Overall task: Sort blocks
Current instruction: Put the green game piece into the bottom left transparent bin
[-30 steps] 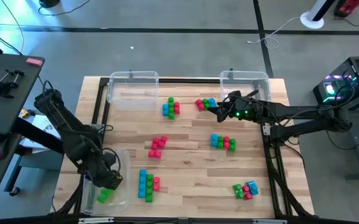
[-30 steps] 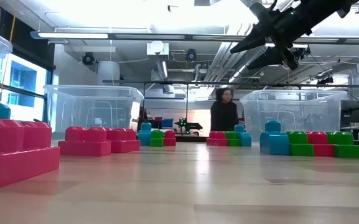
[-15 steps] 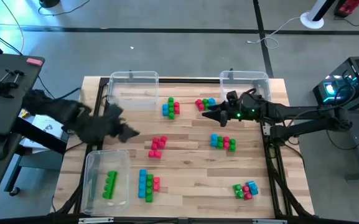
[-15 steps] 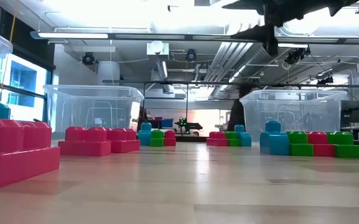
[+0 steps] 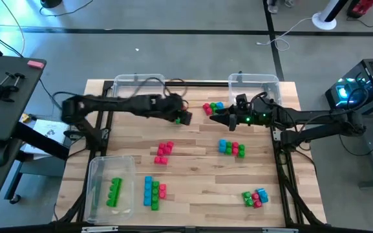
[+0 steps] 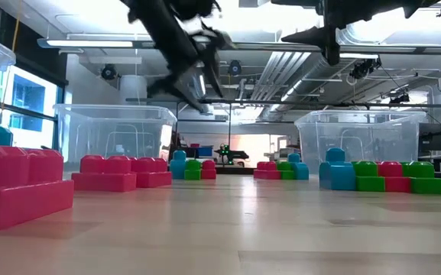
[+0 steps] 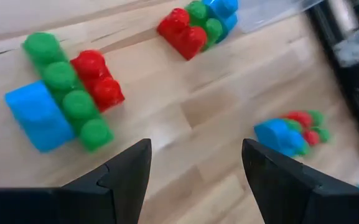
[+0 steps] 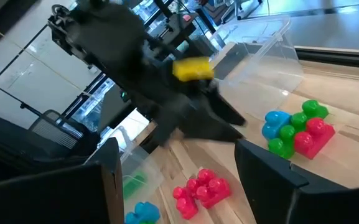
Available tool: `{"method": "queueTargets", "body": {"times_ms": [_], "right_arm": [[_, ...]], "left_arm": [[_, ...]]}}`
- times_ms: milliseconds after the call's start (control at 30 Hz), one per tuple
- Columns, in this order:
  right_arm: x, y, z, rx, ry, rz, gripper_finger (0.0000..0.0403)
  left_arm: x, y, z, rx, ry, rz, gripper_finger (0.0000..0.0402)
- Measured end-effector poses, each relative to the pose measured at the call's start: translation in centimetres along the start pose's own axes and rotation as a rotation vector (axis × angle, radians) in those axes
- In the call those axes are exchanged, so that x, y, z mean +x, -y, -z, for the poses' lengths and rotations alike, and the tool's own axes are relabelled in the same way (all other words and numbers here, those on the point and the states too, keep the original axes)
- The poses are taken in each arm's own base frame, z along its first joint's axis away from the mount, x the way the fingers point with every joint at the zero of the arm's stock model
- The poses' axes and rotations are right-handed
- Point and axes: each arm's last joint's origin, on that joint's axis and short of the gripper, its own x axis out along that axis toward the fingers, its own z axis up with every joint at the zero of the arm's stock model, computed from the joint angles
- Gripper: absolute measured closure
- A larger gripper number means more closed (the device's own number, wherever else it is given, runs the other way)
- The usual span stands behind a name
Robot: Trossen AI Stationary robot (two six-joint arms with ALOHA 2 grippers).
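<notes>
Item: left gripper (image 5: 185,118). Stood spread and empty, raised above a mixed cluster of blocks (image 5: 177,112) that lay directly beneath its fingertips; in its wrist view the blue, green and red pieces (image 7: 64,101) sat just ahead of the parted fingers (image 7: 126,174).

Item: right gripper (image 5: 220,116). Also released, holding nothing, hovering beside a second red-green-blue cluster (image 5: 213,107) just off its tips.

Item: step in hand. By my reading, the left arm was at the approach for a pick from the cluster under it. The next move would call for a descent and a closing on one colour only, since the pieces sat pressed together.

Item: sorted stock. A green bar (image 5: 114,192) lay in the near clear bin (image 5: 94,184), well in front of the left gripper.

Item: open room. The two grippers were near each other across the far half of the table (image 5: 199,175), so clearance between them looked tight. Two empty bins (image 5: 138,84) stood at the edge just beyond. Bare wood lay toward the pink cluster (image 5: 164,152).
</notes>
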Motion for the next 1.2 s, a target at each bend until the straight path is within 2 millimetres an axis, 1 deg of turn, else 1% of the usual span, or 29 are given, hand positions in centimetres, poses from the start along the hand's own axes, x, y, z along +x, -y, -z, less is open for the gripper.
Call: {"method": "queueTargets", "body": {"times_ms": [133, 200, 300, 400, 567, 667, 867, 967, 1067, 1200], "right_arm": [[0.0, 0.1, -0.1, 0.000, 0.022, 0.025, 0.0208], [0.0, 0.1, -0.1, 0.000, 0.035, 0.039, 0.0208], [0.0, 0.1, -0.1, 0.000, 0.041, 0.047, 0.0208], [0.0, 0.1, -0.1, 0.000, 0.040, 0.047, 0.0208], [0.0, 0.2, -0.1, -0.028, 0.037, 0.050, 0.0208], [0.0, 0.2, -0.1, -0.035, 0.033, 0.053, 0.0208], [0.0, 0.3, 0.1, -0.049, 0.017, 0.066, 0.0208], [0.0, 0.4, 0.2, -0.052, 0.005, 0.076, 0.0208], [0.0, 0.5, 0.3, -0.053, -0.003, 0.082, 0.0208], [0.0, 0.6, 0.4, -0.055, -0.013, 0.086, 0.0208]], "left_arm": [[3.3, 0.2, 0.8, 0.090, -0.003, -0.176, 0.0163], [4.8, -0.1, 1.2, 0.107, 0.000, -0.238, 0.0163], [7.0, -0.6, 1.9, 0.046, -0.020, -0.280, 0.0163], [8.2, -0.8, 2.5, -0.007, -0.035, -0.303, 0.0163], [8.4, -0.4, 3.2, -0.026, 0.038, -0.346, 0.0163], [8.0, -0.2, 3.5, -0.032, 0.072, -0.364, 0.0163], [6.6, 0.7, 4.3, -0.025, 0.132, -0.367, 0.0163], [6.3, 1.0, 4.7, -0.031, 0.156, -0.371, 0.0163], [6.7, 0.8, 5.1, -0.056, 0.157, -0.385, 0.0163], [7.2, 0.0, 5.7, -0.121, 0.160, -0.404, 0.0163]]}}
